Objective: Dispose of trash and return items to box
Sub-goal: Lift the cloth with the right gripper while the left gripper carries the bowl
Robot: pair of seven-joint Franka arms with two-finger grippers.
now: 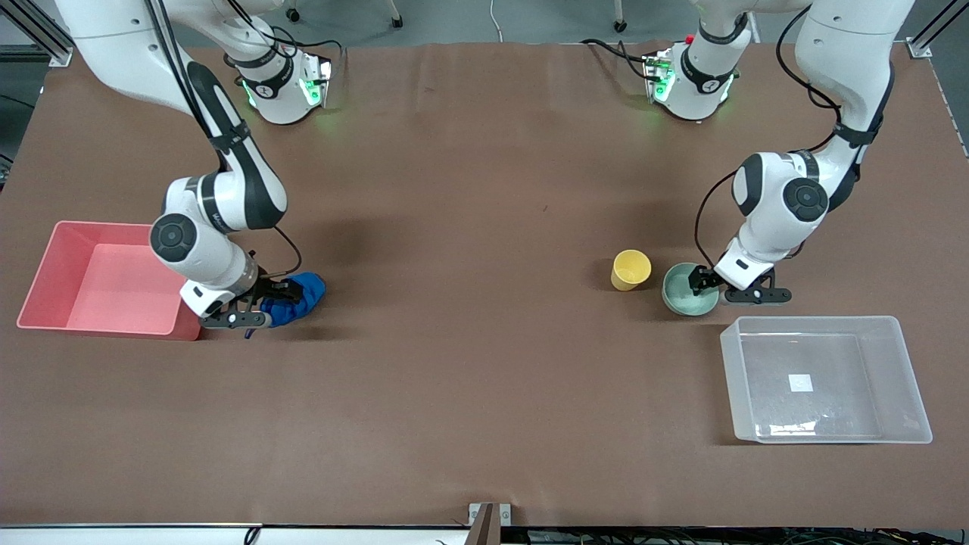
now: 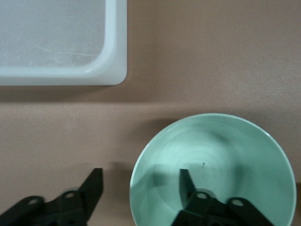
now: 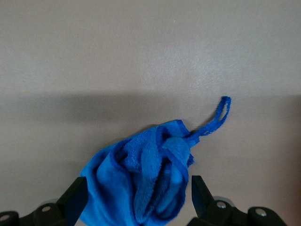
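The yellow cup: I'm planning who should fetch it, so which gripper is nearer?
Left. The left gripper straddles the rim of the mint-green bowl right beside the yellow cup; the right gripper is at the blue wad near the pink bin.

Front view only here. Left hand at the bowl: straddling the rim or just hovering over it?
Observer: Straddling. The left wrist view shows the left hand open, one finger inside the bowl and the other outside it.
Operator: Right hand got the trash?
Observer: Not gripped. The right hand is open, with one finger on each side of the trash.
Operator: Where's the tail?
Observer: The tail loops out on the table, pointing away from the hand and clear of both fingers.
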